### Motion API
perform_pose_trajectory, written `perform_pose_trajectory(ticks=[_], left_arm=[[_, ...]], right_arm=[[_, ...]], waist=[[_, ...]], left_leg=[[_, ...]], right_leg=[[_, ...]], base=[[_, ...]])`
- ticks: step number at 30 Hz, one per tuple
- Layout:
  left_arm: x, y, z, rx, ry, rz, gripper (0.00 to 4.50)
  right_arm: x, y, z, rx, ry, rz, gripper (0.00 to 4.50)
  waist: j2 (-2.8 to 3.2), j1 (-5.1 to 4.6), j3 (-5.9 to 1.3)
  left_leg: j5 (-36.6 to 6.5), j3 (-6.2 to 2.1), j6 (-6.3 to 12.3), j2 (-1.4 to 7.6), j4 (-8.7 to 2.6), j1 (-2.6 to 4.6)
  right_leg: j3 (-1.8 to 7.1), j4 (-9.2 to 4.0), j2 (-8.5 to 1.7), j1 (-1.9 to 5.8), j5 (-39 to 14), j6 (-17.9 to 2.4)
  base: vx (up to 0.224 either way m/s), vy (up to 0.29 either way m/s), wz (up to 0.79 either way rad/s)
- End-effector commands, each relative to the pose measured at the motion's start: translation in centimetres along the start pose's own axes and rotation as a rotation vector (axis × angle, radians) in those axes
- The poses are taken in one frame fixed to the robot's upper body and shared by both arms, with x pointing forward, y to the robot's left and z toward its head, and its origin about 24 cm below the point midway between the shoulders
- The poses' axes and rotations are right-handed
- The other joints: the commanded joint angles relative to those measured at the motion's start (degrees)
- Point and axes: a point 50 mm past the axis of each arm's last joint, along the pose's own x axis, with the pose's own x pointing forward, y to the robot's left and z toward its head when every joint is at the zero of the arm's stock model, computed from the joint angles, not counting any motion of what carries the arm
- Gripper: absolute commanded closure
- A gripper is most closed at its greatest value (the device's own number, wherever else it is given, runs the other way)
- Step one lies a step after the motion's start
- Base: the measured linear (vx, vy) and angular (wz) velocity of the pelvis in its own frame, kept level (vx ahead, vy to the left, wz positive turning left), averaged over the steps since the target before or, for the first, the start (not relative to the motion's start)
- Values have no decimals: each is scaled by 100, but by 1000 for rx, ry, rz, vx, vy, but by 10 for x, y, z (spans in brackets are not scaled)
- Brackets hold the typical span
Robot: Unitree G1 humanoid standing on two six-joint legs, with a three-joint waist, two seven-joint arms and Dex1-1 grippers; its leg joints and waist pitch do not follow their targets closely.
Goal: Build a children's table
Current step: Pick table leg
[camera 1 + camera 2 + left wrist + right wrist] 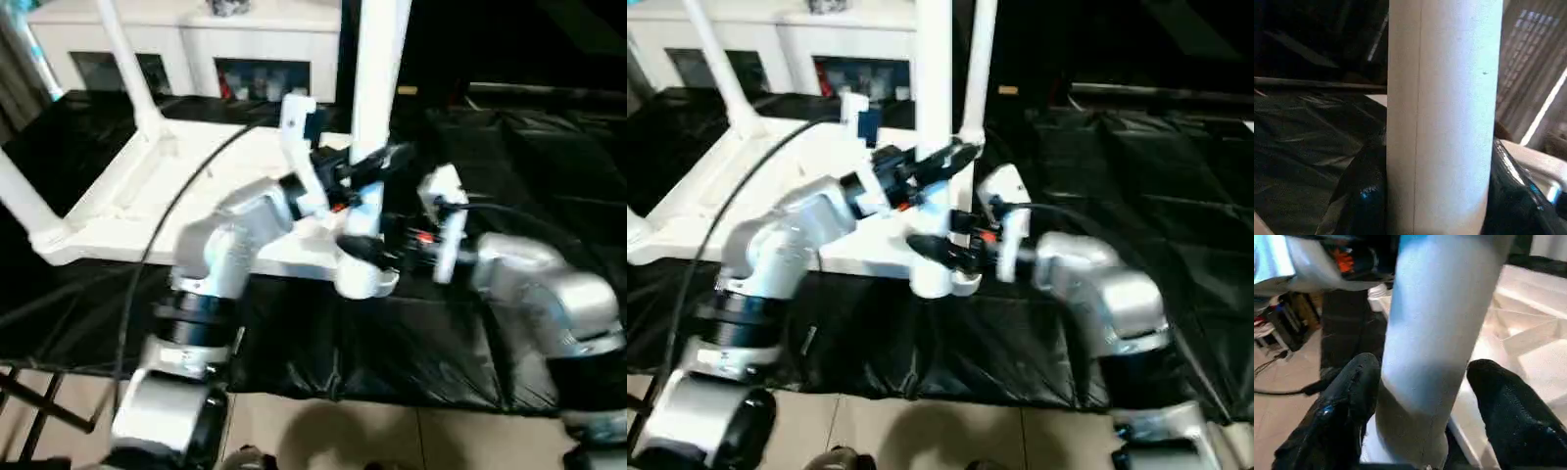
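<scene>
One table top (147, 186) lies underside up. Four white legs stand on it: one at the near corner (377, 88), three others (122, 59) (20, 201) (978, 69). Two grippers (367, 166) (367, 257), one cabinet (186, 44).

Black sheeting (411, 343) spread over the work surface, crinkled, running out toward three o'clock. On it at ten o'clock, upturned white table top (127, 201). Tiled floor (323, 431) at six o'clock.
</scene>
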Motion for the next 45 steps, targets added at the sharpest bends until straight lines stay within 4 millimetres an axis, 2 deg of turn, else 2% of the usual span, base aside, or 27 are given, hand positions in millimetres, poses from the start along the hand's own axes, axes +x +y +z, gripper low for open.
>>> perform_pose_trajectory(ticks=[1,2,7,13,17,18,19,23,28,31,34,35,37,45], left_arm=[[5,-9,7,23,3,-63,264],[5,-11,7,18,7,-78,264],[7,-17,5,2,19,-132,264],[7,-20,3,8,40,-164,264],[7,-21,2,14,50,-172,264],[7,-21,3,13,51,-176,264],[7,-21,3,14,51,-176,264],[8,-20,4,21,50,-169,264],[9,-20,4,20,53,-172,264],[10,-20,5,22,54,-170,265],[10,-19,5,28,53,-163,265],[11,-19,5,20,53,-165,230],[11,-18,5,8,40,-159,195],[12,-13,26,-3,-202,-120,164]], right_arm=[[1,1,2,4,26,37,124],[1,1,1,7,34,49,124],[1,2,0,44,31,100,124],[2,1,-2,77,43,116,124],[1,1,-3,104,41,130,160],[0,1,-4,123,41,142,160],[0,1,-4,124,41,143,184],[0,2,-8,144,52,160,204],[0,4,-12,171,60,180,249],[1,3,-13,173,58,175,257],[1,2,-13,174,55,169,259],[1,1,-13,172,48,158,260],[2,0,-13,173,30,143,260],[8,-7,-15,182,-74,23,260]], waist=[[-148,20,-497],[-173,23,-502],[-166,25,-498],[-164,23,-498],[-165,25,-501],[-141,25,-502],[-147,25,-499],[-145,31,-504],[-130,34,-506],[-106,41,-508],[-120,38,-511],[-119,38,-512],[-116,36,-511],[-102,42,-517]], left_leg=[[-938,-189,228,343,-388,123],[-918,-187,236,345,-388,124],[-892,-188,235,361,-388,126],[-929,-191,210,358,-391,129],[-932,-191,205,354,-391,128],[-926,-194,199,353,-389,125],[-934,-194,195,355,-393,126],[-948,-195,177,356,-389,126],[-952,-197,161,357,-392,127],[-958,-201,148,358,-392,131],[-962,-198,148,356,-390,132],[-963,-200,151,353,-389,125],[-980,-200,144,356,-390,127],[-1048,-200,121,351,-390,136]], right_leg=[[321,-437,-431,302,-1926,-940],[321,-431,-438,302,-1934,-944],[325,-420,-437,294,-1846,-1021],[322,-432,-434,297,-1905,-985],[321,-428,-432,302,-1888,-994],[319,-430,-431,306,-1875,-995],[319,-434,-430,303,-1882,-992],[320,-426,-437,309,-1849,-1010],[319,-422,-431,308,-1795,-1035],[317,-420,-432,308,-1776,-1049],[317,-420,-432,311,-1735,-1067],[315,-421,-433,316,-1753,-1061],[313,-427,-436,313,-1782,-1057],[308,-438,-446,308,-1762,-1070]], base=[[0,0,0],[0,0,0],[0,0,0],[0,0,0],[0,0,0],[0,0,0],[0,0,0],[0,0,0],[0,0,0],[0,0,0],[0,0,0],[0,0,0],[0,0,0],[0,0,0]])
